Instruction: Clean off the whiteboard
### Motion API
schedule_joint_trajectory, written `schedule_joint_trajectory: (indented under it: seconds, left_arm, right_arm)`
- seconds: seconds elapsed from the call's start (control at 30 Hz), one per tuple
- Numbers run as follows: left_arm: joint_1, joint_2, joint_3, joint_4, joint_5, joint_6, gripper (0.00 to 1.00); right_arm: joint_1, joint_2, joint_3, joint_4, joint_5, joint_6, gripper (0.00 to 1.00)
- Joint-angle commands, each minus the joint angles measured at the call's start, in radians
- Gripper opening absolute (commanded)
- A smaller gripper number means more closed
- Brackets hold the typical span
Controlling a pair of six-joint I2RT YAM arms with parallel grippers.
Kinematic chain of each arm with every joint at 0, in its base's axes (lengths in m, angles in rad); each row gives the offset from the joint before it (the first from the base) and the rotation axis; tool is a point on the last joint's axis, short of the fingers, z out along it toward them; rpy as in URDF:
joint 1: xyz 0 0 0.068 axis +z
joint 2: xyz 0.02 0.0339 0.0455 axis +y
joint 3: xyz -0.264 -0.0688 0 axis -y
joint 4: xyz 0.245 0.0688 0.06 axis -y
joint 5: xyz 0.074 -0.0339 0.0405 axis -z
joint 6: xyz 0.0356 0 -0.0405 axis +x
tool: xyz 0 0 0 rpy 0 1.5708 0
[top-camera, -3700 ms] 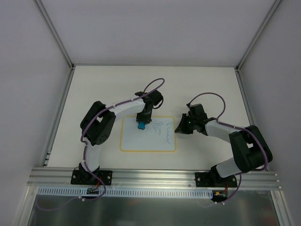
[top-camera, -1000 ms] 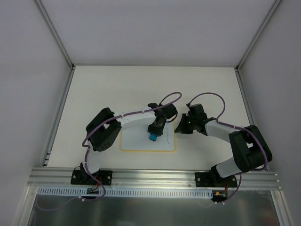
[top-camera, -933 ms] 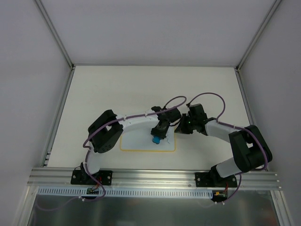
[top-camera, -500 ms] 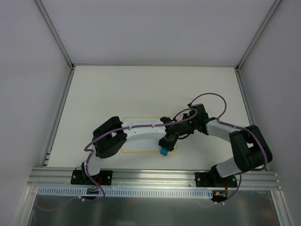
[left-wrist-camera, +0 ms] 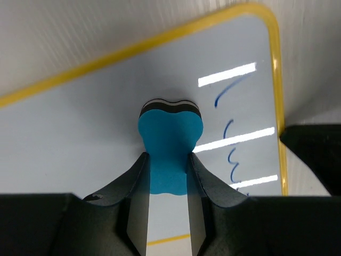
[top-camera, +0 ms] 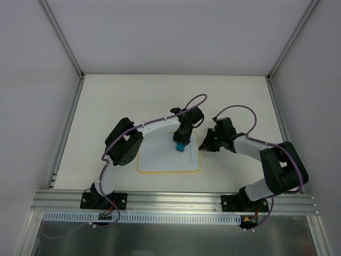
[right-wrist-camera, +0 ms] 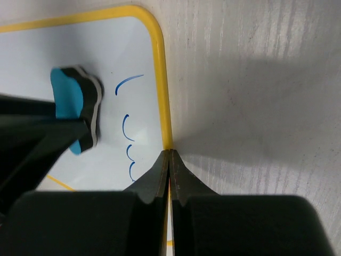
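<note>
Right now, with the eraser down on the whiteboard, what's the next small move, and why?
Probably slide the eraser sideways toward the yellow right border. Blue marker strokes sit there on the whiteboard, just beside the eraser. The left jaws grip the eraser, and the right jaws rest shut at that edge.

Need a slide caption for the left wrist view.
Left claw holds blue eraser on whiteboard, beside blue marker squiggles.

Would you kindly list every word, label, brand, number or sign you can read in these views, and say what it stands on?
None: no view shows legible text.
The whiteboard carries only blue marker squiggles, which are curved strokes, not letters or digits.
The blue eraser shows no label.
</note>
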Motion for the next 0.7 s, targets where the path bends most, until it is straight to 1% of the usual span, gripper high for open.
schedule_joint_trajectory:
  seconds: [0.0, 0.13, 0.23, 0.3, 0.47, 0.67]
  left_arm:
    - [0.004, 0.058, 0.104, -0.009, -0.032, 0.080, 0.00]
    - [0.010, 0.146, 0.219, -0.010, -0.038, 0.148, 0.00]
    - [0.014, 0.186, 0.253, -0.010, -0.017, 0.175, 0.00]
    - [0.014, 0.191, 0.248, -0.010, -0.002, 0.179, 0.00]
    - [0.010, 0.167, 0.173, -0.009, 0.055, 0.160, 0.00]
    - [-0.050, 0.127, 0.097, -0.010, 0.083, 0.176, 0.00]
  right_arm:
    - [-0.001, 0.051, -0.021, -0.084, 0.090, -0.038, 0.00]
    - [-0.001, 0.060, -0.018, -0.084, 0.089, -0.038, 0.00]
    - [0.000, 0.057, -0.017, -0.084, 0.087, -0.038, 0.00]
    - [0.000, 0.054, -0.017, -0.087, 0.090, -0.038, 0.00]
    - [-0.001, 0.053, -0.015, -0.088, 0.098, -0.033, 0.00]
    - [-0.001, 0.054, -0.012, -0.090, 0.101, -0.028, 0.00]
